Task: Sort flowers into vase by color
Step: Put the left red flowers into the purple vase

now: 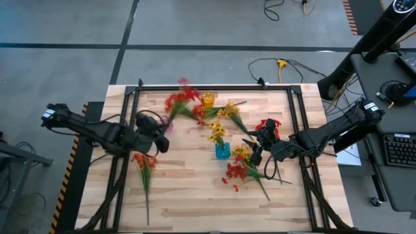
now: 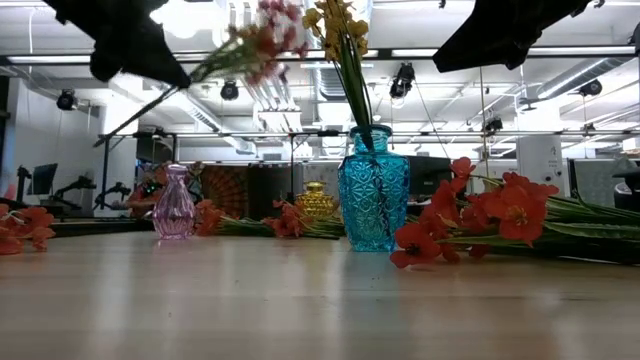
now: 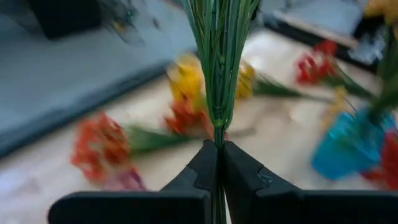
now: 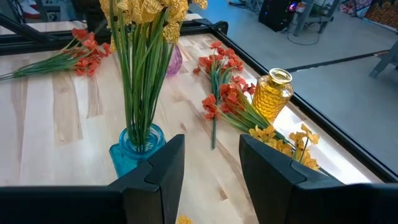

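Note:
My left gripper (image 1: 160, 134) is over the table's left half, shut on a red-bloomed sprig (image 2: 262, 38) that it carries in the air above the pink vase (image 2: 174, 206). A blue vase (image 1: 222, 151) stands mid-table with yellow flowers (image 4: 144, 9) whose stems stick into it. An amber vase (image 1: 208, 99) stands near the far edge. My right gripper (image 1: 255, 148) hovers open just right of the blue vase (image 4: 138, 149), touching nothing. Loose red sprigs (image 1: 177, 101), yellow sprigs (image 1: 228, 112) and orange-red sprigs (image 1: 144, 164) lie flat on the table. My left gripper pinches the sprig's bundle of thin green stems (image 3: 218, 127) between its two fingers (image 3: 202, 165), low on the stems. The sprig is lifted clear of the table. It slants up and away from the fingers, with its blooms (image 1: 185, 90) toward the far edge.
A dark metal frame (image 1: 214, 87) runs along the table's edges. More sprigs lie right of the blue vase (image 1: 268, 125) and near it toward the near edge (image 1: 237, 170). Bare wood (image 1: 195, 201) shows along the near edge. A desk with a keyboard (image 1: 398, 149) stands right of the table.

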